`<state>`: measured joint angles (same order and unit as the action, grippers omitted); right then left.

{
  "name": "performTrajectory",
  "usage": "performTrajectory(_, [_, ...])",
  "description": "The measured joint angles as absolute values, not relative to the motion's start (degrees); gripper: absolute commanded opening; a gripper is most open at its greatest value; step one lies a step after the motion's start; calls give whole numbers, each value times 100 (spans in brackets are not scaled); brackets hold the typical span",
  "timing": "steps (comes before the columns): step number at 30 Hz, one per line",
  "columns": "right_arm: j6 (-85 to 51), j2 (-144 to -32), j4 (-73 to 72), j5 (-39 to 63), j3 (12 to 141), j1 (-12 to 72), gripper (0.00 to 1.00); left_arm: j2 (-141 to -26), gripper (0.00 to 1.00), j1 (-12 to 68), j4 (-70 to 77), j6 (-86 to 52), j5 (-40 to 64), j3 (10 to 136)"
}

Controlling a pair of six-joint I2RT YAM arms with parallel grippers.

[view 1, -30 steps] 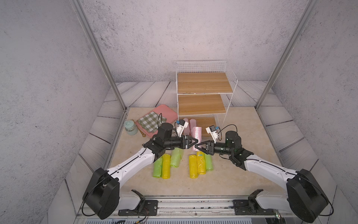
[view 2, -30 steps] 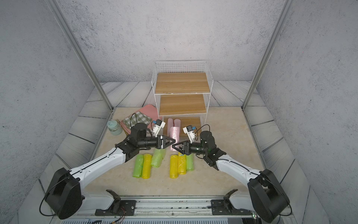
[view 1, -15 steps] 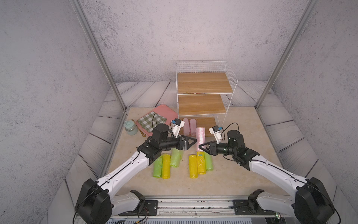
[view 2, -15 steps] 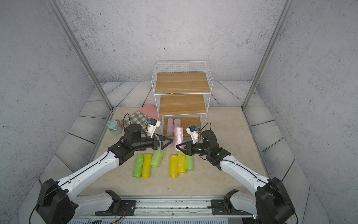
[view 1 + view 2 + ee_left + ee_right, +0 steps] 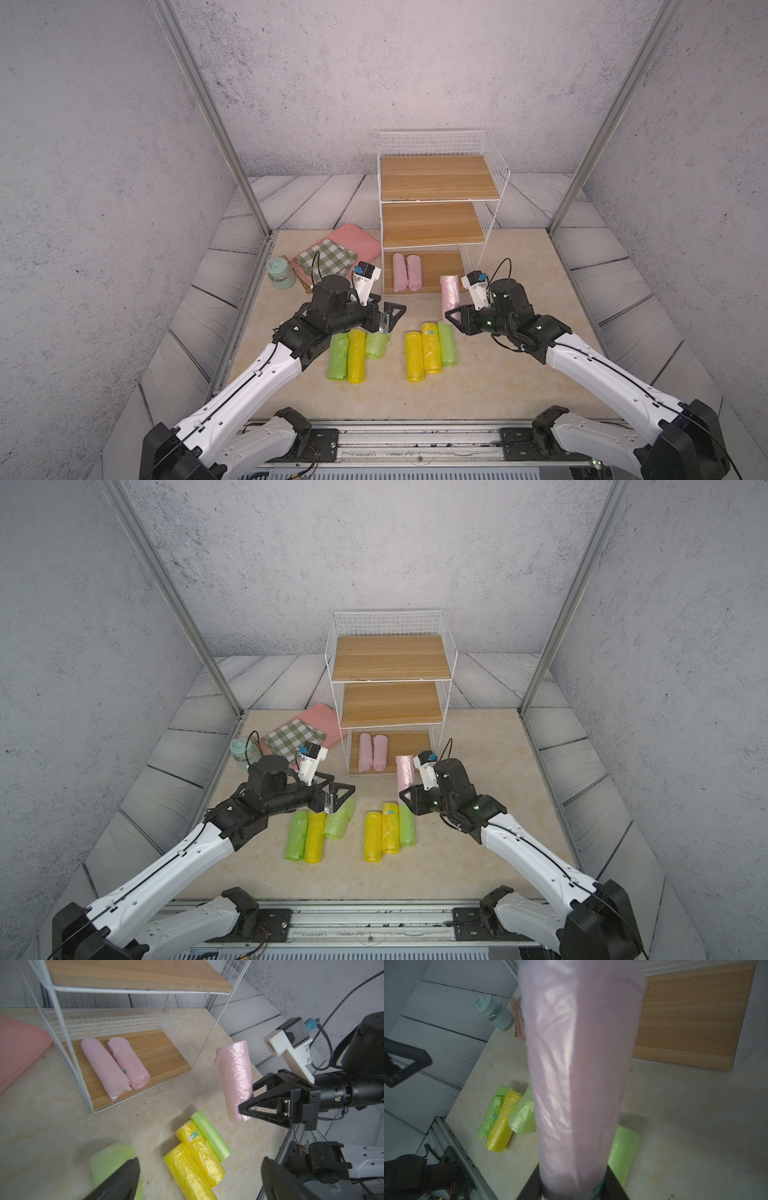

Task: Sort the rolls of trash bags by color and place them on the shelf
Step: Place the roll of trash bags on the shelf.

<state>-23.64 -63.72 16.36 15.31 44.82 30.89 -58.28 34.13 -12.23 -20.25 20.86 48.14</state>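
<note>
Grip: we see the right tool [image 5: 246, 1097] clamped on the lower end of a pink roll [image 5: 234, 1076], its black fingers [image 5: 245, 1109] pressing the crinkled plastic from two sides.
Held roll: from the right tool it rises steeply with a slight tilt. In the right wrist view it fills the middle of the frame.
Open tool: the left tool [image 5: 390, 319] has its jaws wide apart and faces the right tool across a gap.
Under the left tool: a light green roll [image 5: 376, 344] lies tilted on the counter [image 5: 478, 390], well below the fingers. They do not touch it.
Back toward the left arm: a yellow roll [image 5: 356, 357] and a second green roll [image 5: 338, 359] lie side by side, touching each other.
Between the tools, lower down: two yellow rolls [image 5: 415, 357] and a third green roll [image 5: 448, 345] lie packed together on the counter. The green one is closest to the right tool, almost beneath it.
Beyond both tools: the shelf [image 5: 432, 224] stands upright, and on its bottom board two pink rolls [image 5: 400, 272] lie side by side, touching, on the half nearer the left tool.
Held roll against the shelf: we find it outside the wire frame, near the front corner on the right tool's side and apart from the mesh.
Past the left tool, away from the right one: a checkered cloth [image 5: 328, 257] rests on a pink tray [image 5: 359, 239], and a pale green bottle [image 5: 280, 276] stands just beside them.
</note>
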Motion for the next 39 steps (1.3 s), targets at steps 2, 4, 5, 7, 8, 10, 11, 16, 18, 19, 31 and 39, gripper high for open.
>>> performTrajectory(2, [-2368, -6475, 1719, 1310, 4482, 3089, 0, -5828, 97, 3413, -1363, -1964, 1927, 4812])
performTrajectory(4, [-2397, -6567, 1728, 1122, 4475, 3089, 0, -5828, 97, 3413, -1466, -1925, 1800, 4797])
performTrajectory(5, [-2412, -6606, 1706, 1039, 4471, 3089, 0, -5828, 97, 3413, -1507, -1907, 1741, 4786])
performTrajectory(7, [-2493, -6685, 1643, 954, 4469, 3087, 0, -5828, 97, 3413, -1575, -1881, 1643, 4772])
performTrajectory(8, [-2536, -6748, 1579, 923, 4469, 3087, 0, -5833, 97, 3413, -1619, -1861, 1594, 4772])
performTrajectory(10, [-2639, -6930, 1428, 888, 4469, 3087, 0, -5843, 97, 3413, -1671, -1831, 1529, 4772])
performTrajectory(11, [-2694, -7054, 1337, 882, 4469, 3087, 0, -5857, 97, 3413, -1693, -1817, 1494, 4772])
performTrajectory(16, [-2995, -7760, 928, 897, 4475, 3059, 0, -5909, 97, 3413, -1752, -1782, 1385, 4770])
performTrajectory(18, [-3079, -8007, 849, 899, 4539, 3039, 0, -5918, 97, 3413, -1747, -1774, 1323, 4748])
performTrajectory(19, [-3131, -8154, 786, 899, 4595, 3020, 0, -5927, 97, 3413, -1750, -1767, 1302, 4740])
performTrajectory(31, [-3605, -9489, -148, 1092, 5481, 2663, 2, -6053, 97, 3413, -1809, -1621, 956, 4705])
performTrajectory(39, [-3835, -10436, -425, 1350, 6093, 2515, 6, -6093, 97, 3413, -1824, -1520, 921, 4692])
